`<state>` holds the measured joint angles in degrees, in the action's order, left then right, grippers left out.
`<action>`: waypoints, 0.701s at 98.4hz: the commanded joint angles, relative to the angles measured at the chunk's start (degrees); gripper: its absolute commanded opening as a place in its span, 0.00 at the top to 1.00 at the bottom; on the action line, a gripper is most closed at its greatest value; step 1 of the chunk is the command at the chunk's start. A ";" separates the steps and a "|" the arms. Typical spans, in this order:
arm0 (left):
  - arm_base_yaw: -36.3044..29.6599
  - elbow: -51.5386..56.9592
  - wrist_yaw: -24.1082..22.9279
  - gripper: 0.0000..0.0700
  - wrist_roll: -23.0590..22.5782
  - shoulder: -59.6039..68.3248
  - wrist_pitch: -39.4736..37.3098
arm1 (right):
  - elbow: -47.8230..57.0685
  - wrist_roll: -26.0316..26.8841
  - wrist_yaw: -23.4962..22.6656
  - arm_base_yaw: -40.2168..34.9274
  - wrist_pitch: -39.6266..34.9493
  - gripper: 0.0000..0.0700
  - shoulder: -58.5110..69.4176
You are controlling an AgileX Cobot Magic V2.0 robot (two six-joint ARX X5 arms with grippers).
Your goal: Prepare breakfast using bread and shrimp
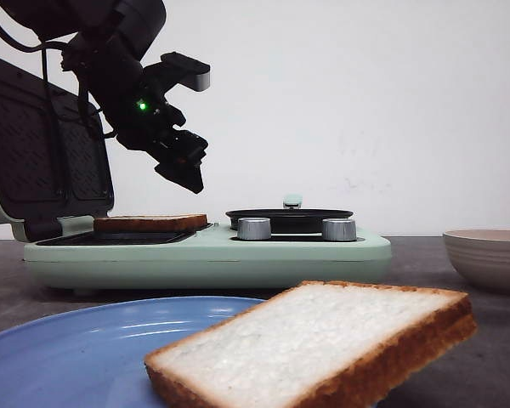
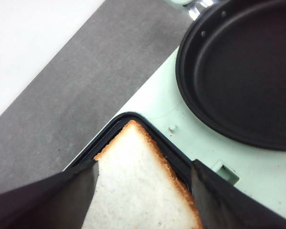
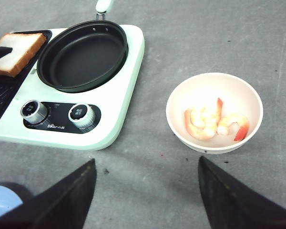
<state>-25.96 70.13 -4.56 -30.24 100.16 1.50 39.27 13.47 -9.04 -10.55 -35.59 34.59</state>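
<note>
One bread slice (image 1: pixel 150 223) lies flat in the black grill plate (image 2: pixel 152 136) of the mint-green breakfast maker (image 1: pixel 204 255); its corner (image 2: pixel 138 186) shows between my left fingers. My left gripper (image 2: pixel 144 166) hangs open a little above it (image 1: pixel 187 174), holding nothing. A second bread slice (image 1: pixel 323 348) rests on the blue plate (image 1: pixel 76 348) in the foreground. The shrimp (image 3: pixel 207 121), pale pink with orange-red tails, lie in a white bowl (image 3: pixel 229 88). My right gripper (image 3: pixel 145 161) is open and empty, high over bare table short of the bowl.
A round black pan (image 3: pixel 83 55) sits on the maker's right half, with two silver knobs (image 3: pixel 81 114) on the maker in front of it. The grill lid (image 1: pixel 47 144) stands open at the left. The bowl (image 1: pixel 489 255) stands right of the maker.
</note>
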 commanded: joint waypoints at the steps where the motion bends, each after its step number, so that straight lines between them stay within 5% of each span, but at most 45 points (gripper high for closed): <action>1: -0.39 2.43 -0.28 0.50 3.06 -0.33 -0.46 | 0.48 -0.46 0.04 -0.15 0.37 0.40 0.17; 37: 0.61 14.69 0.04 0.50 20.13 -11.32 13.11 | 0.48 -0.63 0.04 -0.15 0.39 0.40 0.17; 69: 3.04 14.14 6.95 0.50 25.46 -23.85 24.26 | 0.48 -0.90 0.00 -0.15 0.17 0.40 0.17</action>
<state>-22.85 84.12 0.51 -6.17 77.47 24.21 39.27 13.28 -9.04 -10.55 -35.59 34.59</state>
